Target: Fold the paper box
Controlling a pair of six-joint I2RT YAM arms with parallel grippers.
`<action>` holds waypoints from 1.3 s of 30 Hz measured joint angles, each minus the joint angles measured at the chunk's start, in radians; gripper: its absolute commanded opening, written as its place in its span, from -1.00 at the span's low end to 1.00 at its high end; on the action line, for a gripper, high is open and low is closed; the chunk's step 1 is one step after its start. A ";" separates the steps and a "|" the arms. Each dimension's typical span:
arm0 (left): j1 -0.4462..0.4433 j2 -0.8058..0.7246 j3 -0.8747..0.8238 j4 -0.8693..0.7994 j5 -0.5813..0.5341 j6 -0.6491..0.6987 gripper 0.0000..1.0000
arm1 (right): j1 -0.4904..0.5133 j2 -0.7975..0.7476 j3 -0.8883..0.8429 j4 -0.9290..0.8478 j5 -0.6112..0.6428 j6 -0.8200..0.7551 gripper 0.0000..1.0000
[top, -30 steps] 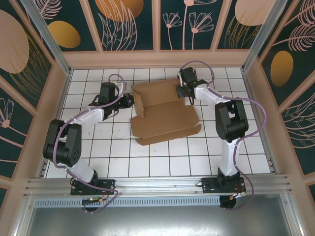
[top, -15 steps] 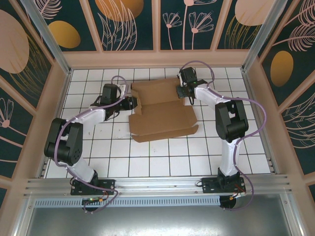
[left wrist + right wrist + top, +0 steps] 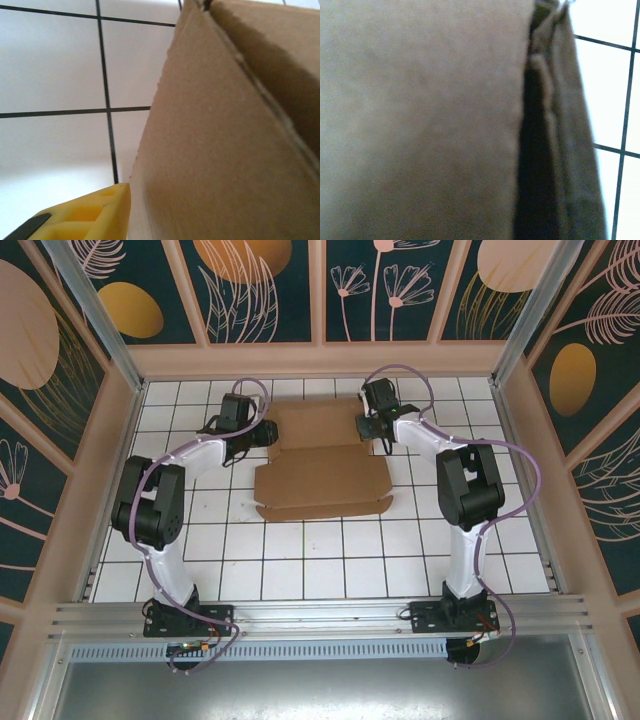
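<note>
Paper box (image 3: 322,475) on tiled table (image 3: 300,560) | left jaws beside it: cannot tell | right jaws: nearly closed

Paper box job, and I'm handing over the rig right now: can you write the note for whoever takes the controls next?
Left gripper: at the left edge of the far panel of the plain brown corrugated cardboard box. One yellow fingertip sits beside the cardboard; open or gripping, cannot tell.
Right gripper: nearly shut, at the far panel's right edge; whether it pinches cardboard is unclear.
Box: mid-table on the white tiled tabletop, partly folded, with side walls up and the lid open.
Done: creases show, and the box shape is partly formed.
Left: probably tuck the flaps, close it up.
</note>
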 measured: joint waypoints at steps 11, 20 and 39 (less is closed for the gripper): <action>-0.012 0.039 0.069 -0.045 -0.188 0.026 -0.90 | 0.043 -0.028 -0.036 0.005 0.012 0.026 -1.00; -0.034 0.050 0.080 -0.051 -0.325 0.063 -1.00 | 0.102 -0.053 -0.047 -0.004 0.099 0.091 -1.00; -0.060 -0.003 -0.097 0.182 -0.336 -0.010 -0.49 | 0.166 -0.235 -0.377 0.267 0.232 0.210 -1.00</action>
